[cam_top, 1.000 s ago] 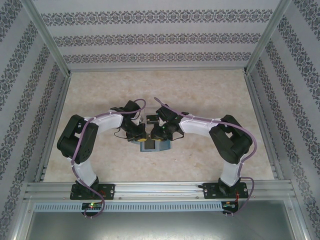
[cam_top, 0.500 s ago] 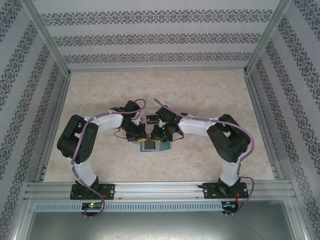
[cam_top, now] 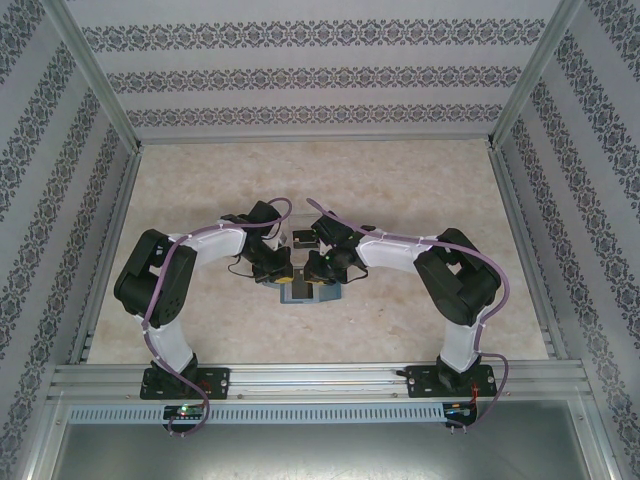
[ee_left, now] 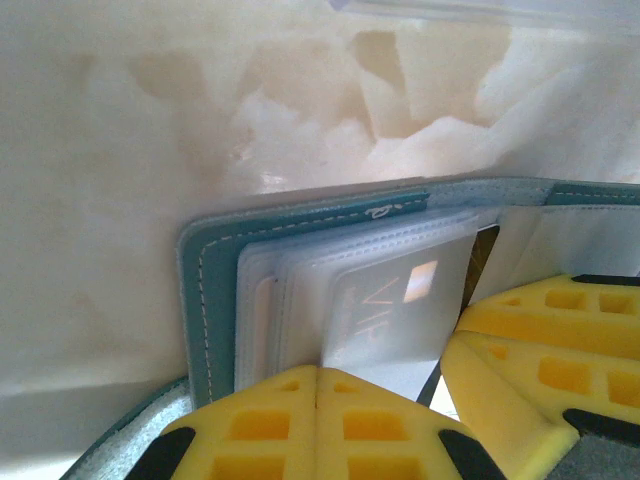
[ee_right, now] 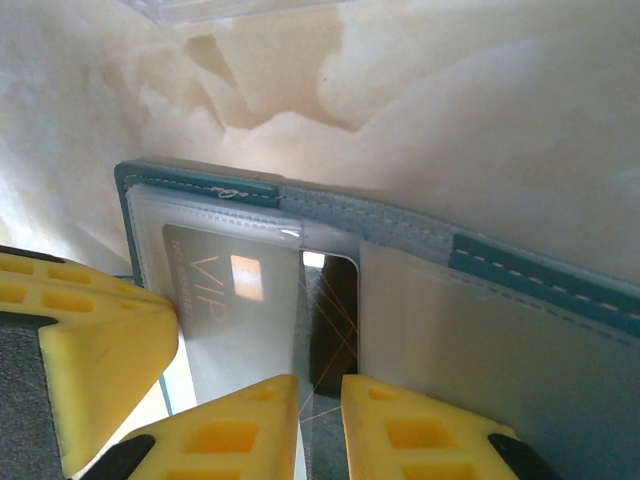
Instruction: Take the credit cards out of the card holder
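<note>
The teal card holder point(cam_top: 308, 291) lies open on the desk point(cam_top: 400, 190), between the 2 arms. The left gripper point(ee_left: 317, 400), pressed together, sits at the holder's sleeve edge beside a VIP card point(ee_right: 215, 290). The right gripper point(ee_right: 320, 415) stands slightly apart over 1 dark card point(ee_right: 332, 310) poking from the holder; whether it grips, I cannot tell.

one card holder point(ee_right: 520, 270), two credit cards point(ee_right: 215, 290), two end effectors point(ee_right: 320, 400), one clear tray point(cam_top: 302, 238)
</note>
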{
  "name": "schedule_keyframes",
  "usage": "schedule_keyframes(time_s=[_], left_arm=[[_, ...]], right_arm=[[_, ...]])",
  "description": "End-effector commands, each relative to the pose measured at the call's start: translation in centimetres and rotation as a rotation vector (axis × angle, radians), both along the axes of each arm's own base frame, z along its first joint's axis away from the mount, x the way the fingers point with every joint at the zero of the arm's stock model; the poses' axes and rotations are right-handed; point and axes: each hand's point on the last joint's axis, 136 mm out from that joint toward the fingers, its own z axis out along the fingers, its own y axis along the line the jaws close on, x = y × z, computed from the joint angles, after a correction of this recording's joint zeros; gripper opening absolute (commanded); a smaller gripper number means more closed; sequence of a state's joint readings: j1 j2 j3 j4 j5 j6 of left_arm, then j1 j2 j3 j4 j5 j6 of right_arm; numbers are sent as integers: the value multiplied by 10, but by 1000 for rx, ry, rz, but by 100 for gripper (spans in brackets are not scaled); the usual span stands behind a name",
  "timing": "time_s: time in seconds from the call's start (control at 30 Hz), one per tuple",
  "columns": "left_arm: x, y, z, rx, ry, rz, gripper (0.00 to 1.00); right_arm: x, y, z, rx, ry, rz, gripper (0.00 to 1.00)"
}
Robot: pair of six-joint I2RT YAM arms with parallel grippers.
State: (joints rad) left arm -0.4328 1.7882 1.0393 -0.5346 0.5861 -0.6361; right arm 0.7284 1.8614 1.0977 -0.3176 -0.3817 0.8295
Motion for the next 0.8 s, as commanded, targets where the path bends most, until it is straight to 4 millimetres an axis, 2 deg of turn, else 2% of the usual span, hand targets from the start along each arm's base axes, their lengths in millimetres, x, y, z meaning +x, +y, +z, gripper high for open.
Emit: schedule_keyframes(time_s=[0.0, 0.27, 0.5, 0.77], left_arm=[[-4, 2, -2, 37, 6, -17, 3], [-1, 1, 9, 42, -13, -22, 3], [-1, -10, 19, 39, -29, -52, 3], [-6, -21, 13, 43, -16, -80, 3]], right_arm=[[1, -15, 3, -65, -18, -3, 21], [2, -12, 12, -33, -26, -9, 21], [4, -11, 15, -1, -25, -19, 21], [5, -13, 18, 28, -28, -30, 22]])
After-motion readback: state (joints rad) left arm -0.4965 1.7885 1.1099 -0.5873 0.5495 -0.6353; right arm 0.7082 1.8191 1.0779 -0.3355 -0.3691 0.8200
